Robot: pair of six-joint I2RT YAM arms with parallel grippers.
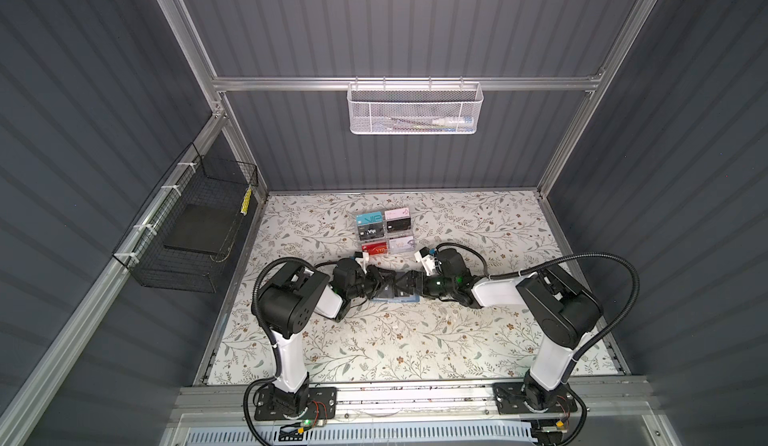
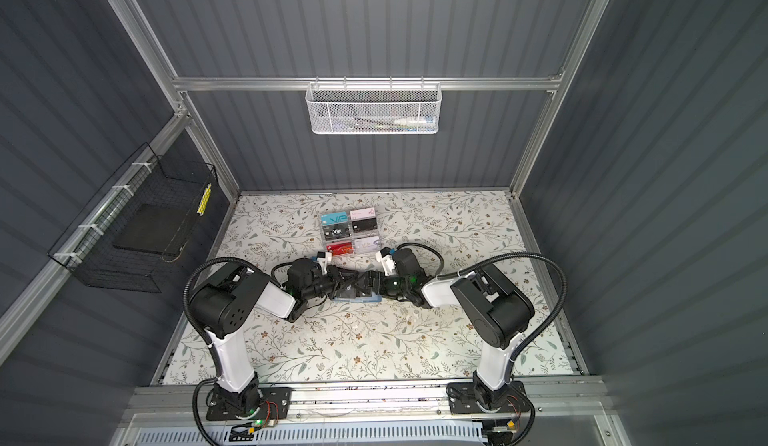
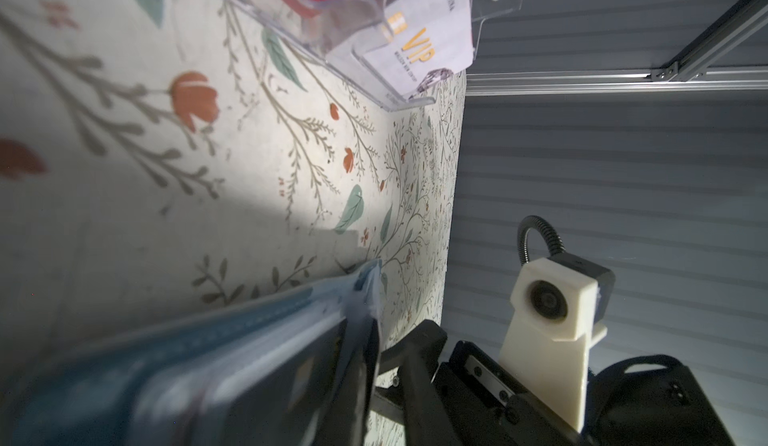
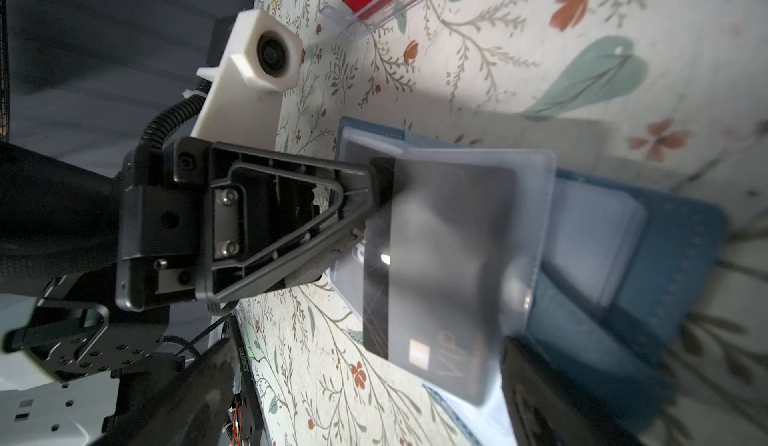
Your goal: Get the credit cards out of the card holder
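Your left gripper [image 4: 376, 199] is nearly closed and pinches the edge of the black credit card [image 4: 440, 257]. The card holder [image 4: 648, 257] lies open on the table [image 1: 415, 340], with your right gripper [image 1: 409, 285] wide open above it.

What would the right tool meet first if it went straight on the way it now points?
Probably the card holder, its translucent sleeve with the black VIP card; the left tool comes just behind it. Depth is hard to judge.

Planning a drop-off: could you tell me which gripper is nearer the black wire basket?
Left: the left gripper is mid-table, right of the black basket; the right gripper farther right.
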